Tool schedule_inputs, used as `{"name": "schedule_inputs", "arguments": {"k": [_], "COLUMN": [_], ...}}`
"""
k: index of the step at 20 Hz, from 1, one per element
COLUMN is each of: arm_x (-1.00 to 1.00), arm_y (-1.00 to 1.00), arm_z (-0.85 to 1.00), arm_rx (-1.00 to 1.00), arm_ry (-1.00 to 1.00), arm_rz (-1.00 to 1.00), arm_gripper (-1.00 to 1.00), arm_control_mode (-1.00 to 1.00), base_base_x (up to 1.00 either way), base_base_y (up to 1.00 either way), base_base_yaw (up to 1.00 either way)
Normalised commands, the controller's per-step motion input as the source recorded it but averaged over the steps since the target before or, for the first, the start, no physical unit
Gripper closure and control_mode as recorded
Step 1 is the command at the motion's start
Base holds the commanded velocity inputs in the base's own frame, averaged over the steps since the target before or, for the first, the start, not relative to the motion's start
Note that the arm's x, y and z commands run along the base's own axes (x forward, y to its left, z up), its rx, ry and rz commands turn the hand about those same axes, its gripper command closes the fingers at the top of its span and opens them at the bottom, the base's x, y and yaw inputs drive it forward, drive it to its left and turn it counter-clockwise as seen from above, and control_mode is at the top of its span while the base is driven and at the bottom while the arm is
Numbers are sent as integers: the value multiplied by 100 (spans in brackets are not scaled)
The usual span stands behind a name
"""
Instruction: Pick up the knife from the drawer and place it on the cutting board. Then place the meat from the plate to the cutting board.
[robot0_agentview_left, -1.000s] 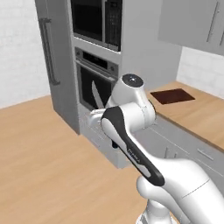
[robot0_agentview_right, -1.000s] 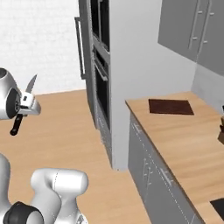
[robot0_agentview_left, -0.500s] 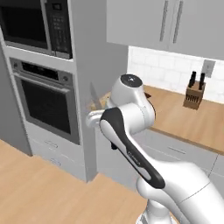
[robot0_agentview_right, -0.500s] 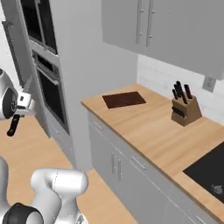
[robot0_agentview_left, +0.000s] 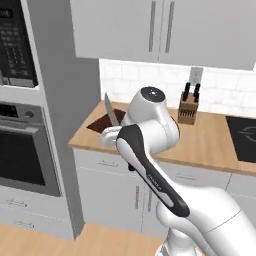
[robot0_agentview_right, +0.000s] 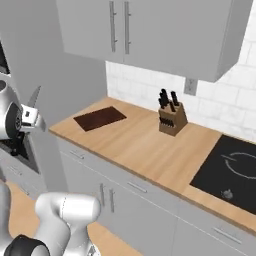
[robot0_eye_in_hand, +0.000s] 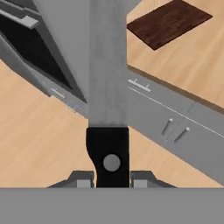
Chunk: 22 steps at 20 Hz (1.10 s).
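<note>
Arm raised, elbow bent; hand (robot0_eye_in_hand: 111, 178) clamped on knife (robot0_eye_in_hand: 108, 109) handle, blade upright.

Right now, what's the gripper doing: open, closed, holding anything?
Gripper: closed on the knife, gripping its black handle, blade pointing away from the hand.

Bare counter (robot0_agentview_right: 145, 150) is left between the cutting board (robot0_agentview_right: 99, 118) and the knife block (robot0_agentview_right: 171, 118). The board's left end is closed off by the tall oven cabinet (robot0_agentview_left: 60, 115).

Your arm (robot0_agentview_left: 150, 165) is glossy white with rounded shells, a black band along the forearm, dark joints, and small pale fingers (robot0_eye_in_hand: 83, 178).
</note>
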Motion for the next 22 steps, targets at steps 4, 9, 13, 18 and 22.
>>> {"name": "schedule_inputs", "arguments": {"k": [4,9,13,18,22], "arm_x": [0,0,0,0,29], "arm_y": [0,0,0,0,21], "arm_z": [0,0,0,0,-25], "arm_rx": [0,0,0,0,11], "arm_ry": [0,0,0,0,13], "arm_rz": [0,0,0,0,-13], "arm_gripper": [100,100,100,100,100], "arm_control_mode": [100,100,100,100,-100], "base_base_x": [68,35,30,13,2], "base_base_y": [41,19,48,91,46], "base_base_yaw": [-52,-59,-58,-41,-13]}}
